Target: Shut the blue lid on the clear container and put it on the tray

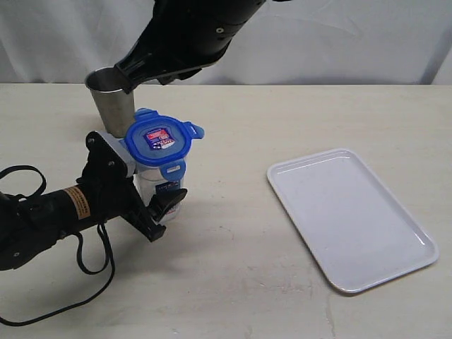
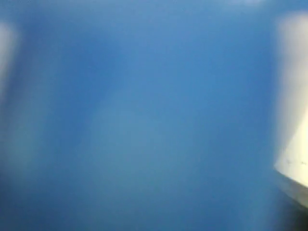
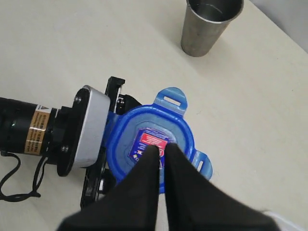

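"Exterior view?"
"Left gripper [image 1: 157,192] grasps the tall clear plastic container [image 1: 157,176] under its rounded-square blue plastic lid [image 1: 161,141]; the flat white rectangular tray [image 1: 351,219] lies well apart from those jaws."
"Wrist views?"
"Left: blue blur. Right: right gripper [image 3: 161,149] clenched, tips above the lid's sticker [image 3: 146,140]."

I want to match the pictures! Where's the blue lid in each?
Exterior: small blue plastic lid, left of centre, atop the clear plastic container.
Left wrist: just blue blur; cannot tell.
Right wrist: lid near the middle.
Shared landmark, exterior and right wrist: grey steel cup.
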